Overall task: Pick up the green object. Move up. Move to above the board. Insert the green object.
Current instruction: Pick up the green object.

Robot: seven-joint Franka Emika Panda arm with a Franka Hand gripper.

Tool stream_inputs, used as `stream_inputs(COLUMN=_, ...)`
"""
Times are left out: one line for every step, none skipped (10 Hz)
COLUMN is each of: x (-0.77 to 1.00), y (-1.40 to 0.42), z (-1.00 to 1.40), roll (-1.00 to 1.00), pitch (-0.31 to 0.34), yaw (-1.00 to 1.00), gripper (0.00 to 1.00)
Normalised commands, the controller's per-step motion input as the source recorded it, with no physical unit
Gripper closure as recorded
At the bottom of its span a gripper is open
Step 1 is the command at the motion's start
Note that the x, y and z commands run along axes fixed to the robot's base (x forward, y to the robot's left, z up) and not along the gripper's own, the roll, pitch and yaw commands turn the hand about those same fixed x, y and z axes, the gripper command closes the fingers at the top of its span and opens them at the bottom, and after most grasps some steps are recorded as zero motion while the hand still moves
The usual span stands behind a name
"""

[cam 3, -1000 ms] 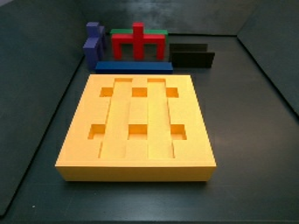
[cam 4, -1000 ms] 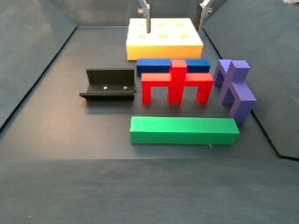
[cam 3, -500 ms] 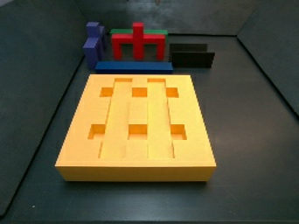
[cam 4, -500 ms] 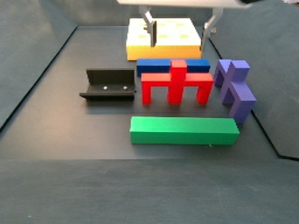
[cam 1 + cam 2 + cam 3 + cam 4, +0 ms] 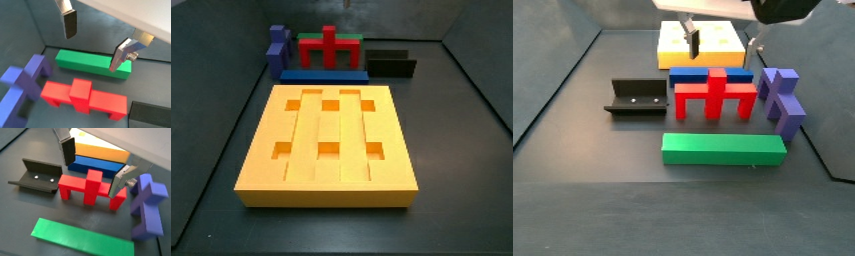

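The two-finger gripper (image 5: 720, 40) hangs at the side view's top, fingers spread and empty. The long green plastic bar (image 5: 724, 149) lies low-centre; the yellow-orange ridged board (image 5: 700, 43) sits above.

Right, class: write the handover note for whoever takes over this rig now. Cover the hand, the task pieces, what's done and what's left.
Hand: open, empty, in the air over the blue bar and red pronged block, between the board and the green object.
Green object: flat on the floor, untouched, apart from the red block.
Board: on the floor, all six holes empty.
Fixture: beside the red block.
Done: nothing yet.
Left: grasp the green object, lift, carry over the board, insert.
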Motion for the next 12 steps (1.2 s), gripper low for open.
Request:
stream_inputs(x=0.01, y=0.36, z=0.00, roll=-0.06, pitch=0.000, yaw=-0.61, gripper=0.00)
stream_inputs(x=0.00, y=0.38, z=0.00, roll=-0.05, pitch=0.000, yaw=-0.61, gripper=0.00)
stream_inputs(x=0.00, y=0.40, z=0.00, roll=-0.02, pitch=0.000, yaw=-0.60, gripper=0.00)
stream_inputs(x=0.00, y=0.40, z=0.00, roll=-0.02, pitch=0.000, yaw=-0.61, gripper=0.00)
stream_inputs(x=0.01, y=0.32, z=0.00, roll=-0.01, pitch=0.000, yaw=-0.69, gripper=0.00)
stream_inputs(x=0.06, y=0.14, z=-0.06, roll=0.00, pitch=0.027, yaw=-0.88, gripper=0.00)
stream_inputs(x=0.09, y=0.10, z=-0.07, roll=0.00, pitch=0.029, yaw=-0.92, gripper=0.00)
stream_inputs(x=0.09, y=0.09, z=-0.07, roll=-0.02, pitch=0.020, yaw=-0.91, gripper=0.00)
stream_inputs(x=0.06, y=0.09, z=-0.11, roll=-0.02, pitch=0.041, yaw=-0.91, gripper=0.00)
stream_inputs(x=0.01, y=0.12, z=-0.19, roll=-0.01, pitch=0.071, yaw=-0.89, gripper=0.00)
stream_inputs(x=0.00, y=0.18, z=-0.27, roll=-0.01, pitch=0.086, yaw=-0.83, gripper=0.00)
stream_inputs(x=0.01, y=0.20, z=-0.41, roll=-0.03, pitch=0.044, yaw=-0.80, gripper=0.00)
